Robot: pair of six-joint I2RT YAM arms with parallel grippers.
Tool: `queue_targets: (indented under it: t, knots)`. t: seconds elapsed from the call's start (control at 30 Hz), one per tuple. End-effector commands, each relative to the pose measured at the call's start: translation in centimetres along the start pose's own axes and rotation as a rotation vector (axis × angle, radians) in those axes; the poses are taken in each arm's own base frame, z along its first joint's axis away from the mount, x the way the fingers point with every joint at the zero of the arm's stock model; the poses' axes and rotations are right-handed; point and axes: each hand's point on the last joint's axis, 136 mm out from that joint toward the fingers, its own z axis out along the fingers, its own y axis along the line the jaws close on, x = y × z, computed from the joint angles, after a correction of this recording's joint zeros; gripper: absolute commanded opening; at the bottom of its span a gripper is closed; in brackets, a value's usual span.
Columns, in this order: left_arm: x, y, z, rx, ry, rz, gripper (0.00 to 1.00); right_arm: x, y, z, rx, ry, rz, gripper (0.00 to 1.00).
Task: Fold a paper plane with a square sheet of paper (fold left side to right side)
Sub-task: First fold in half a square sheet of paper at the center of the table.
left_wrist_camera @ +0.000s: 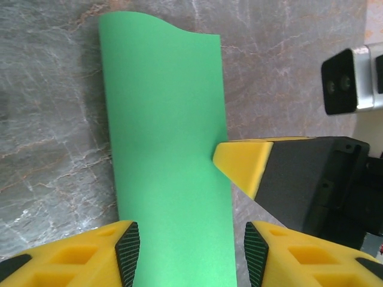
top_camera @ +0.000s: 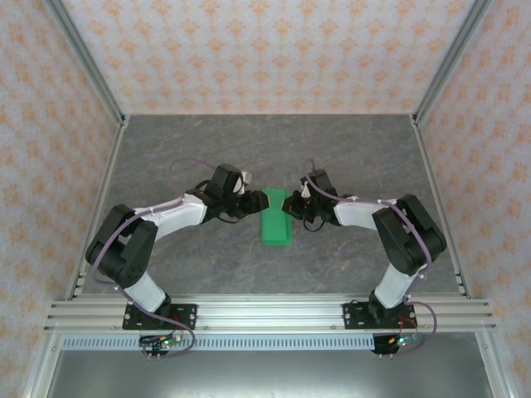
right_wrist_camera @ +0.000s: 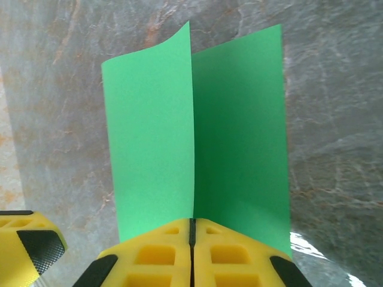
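Two layers of the green sheet of paper (top_camera: 276,225) lay doubled over at the middle of the bench (top_camera: 357,157), so the left-to-right fold seemed to be in hand. The right pincer (right_wrist_camera: 191,236) was clamped shut on the paper's edge, while the left pincer (left_wrist_camera: 191,257) stood partly open astride it, gripping nothing. One flap bowed up uncreased, so the next move probably called for pressing the fold flat.

No text, label or number can be read.
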Motion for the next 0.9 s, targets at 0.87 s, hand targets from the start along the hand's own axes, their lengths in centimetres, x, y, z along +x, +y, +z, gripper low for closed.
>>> queue_targets:
  t: [0.87]
  knots:
    - [1.6, 3.1, 5.0, -0.255, 0.106, 0.021, 0.47, -1.7, -0.6, -2.4, 0.128, -0.099, -0.084, 0.36]
